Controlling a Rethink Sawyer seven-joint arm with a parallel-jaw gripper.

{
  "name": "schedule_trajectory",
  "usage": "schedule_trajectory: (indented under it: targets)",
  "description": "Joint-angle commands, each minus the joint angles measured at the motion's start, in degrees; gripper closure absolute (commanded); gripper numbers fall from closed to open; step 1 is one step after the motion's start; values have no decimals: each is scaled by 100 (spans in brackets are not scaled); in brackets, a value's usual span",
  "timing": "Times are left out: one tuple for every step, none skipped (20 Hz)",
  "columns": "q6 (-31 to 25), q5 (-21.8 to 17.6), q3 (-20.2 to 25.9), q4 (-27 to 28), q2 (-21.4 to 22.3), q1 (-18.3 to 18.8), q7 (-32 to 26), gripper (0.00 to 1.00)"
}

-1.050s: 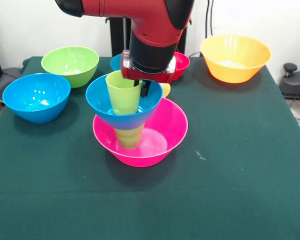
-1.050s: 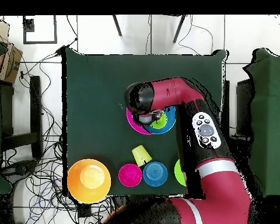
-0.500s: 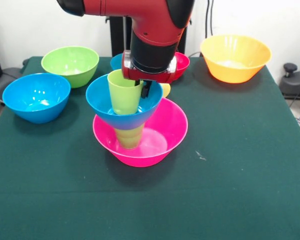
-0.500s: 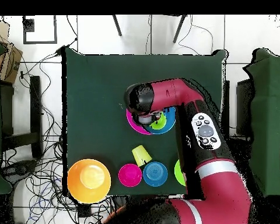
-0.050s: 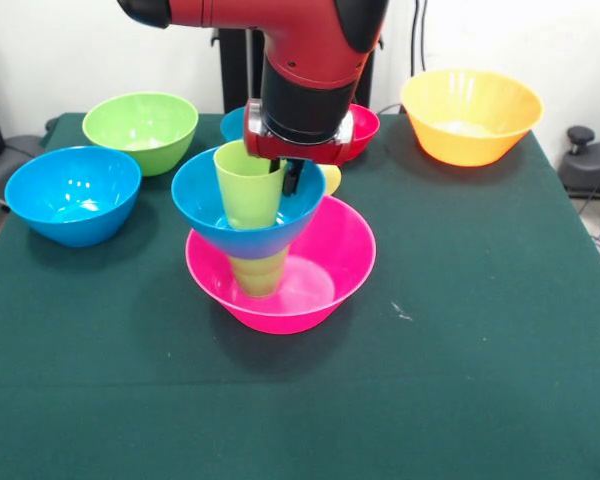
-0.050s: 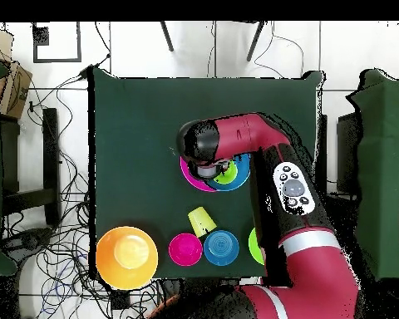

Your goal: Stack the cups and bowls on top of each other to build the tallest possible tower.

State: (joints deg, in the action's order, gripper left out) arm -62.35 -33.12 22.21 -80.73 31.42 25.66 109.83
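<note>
Green cup (image 5: 248, 185) stands upright in the blue bowl (image 5: 242, 218), atop the pink bowl's (image 5: 335, 265) lower cup, directly under the gripper (image 5: 288, 176); whether the jaws grip its rim or are apart, nobody can tell.

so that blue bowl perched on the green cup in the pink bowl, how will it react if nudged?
Likely tippy: the blue bowl balances on a narrow green cup inside the pink bowl, so a side push could rock it off. Probably light and stiff, being thin glossy plastic. Its smooth surface suggests it slides easily; the upper green cup in it may shift too.
</note>
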Motion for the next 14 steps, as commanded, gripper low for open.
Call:
schedule_trajectory:
  targets:
    - [426,-475,-5,-392,-148,-43,-769,100]
    - [423,-476,-6,-386,-157,-39,-774,100]
    - [437,-480,-7,-394,-152,-36,-771,100]
    - [448,-475,-9,-421,-136,-23,-770,100]
    - [460,-470,-10,-447,-121,-10,-770,100]
    - [465,-462,-6,-468,-112,-1,-775,100]
    - [466,-457,-3,-479,-106,6,-778,100]
    - [488,-458,1,-484,-108,15,-781,100]
    - [498,-457,4,-494,-104,20,-780,100]
    - [503,-460,1,-498,-107,20,-773,100]
    - [508,-464,-1,-501,-109,20,-765,100]
    - [513,-466,1,-503,-113,22,-766,100]
    - [511,-468,-1,-507,-111,25,-766,100]
    - [523,-472,-6,-541,-100,32,-760,100]
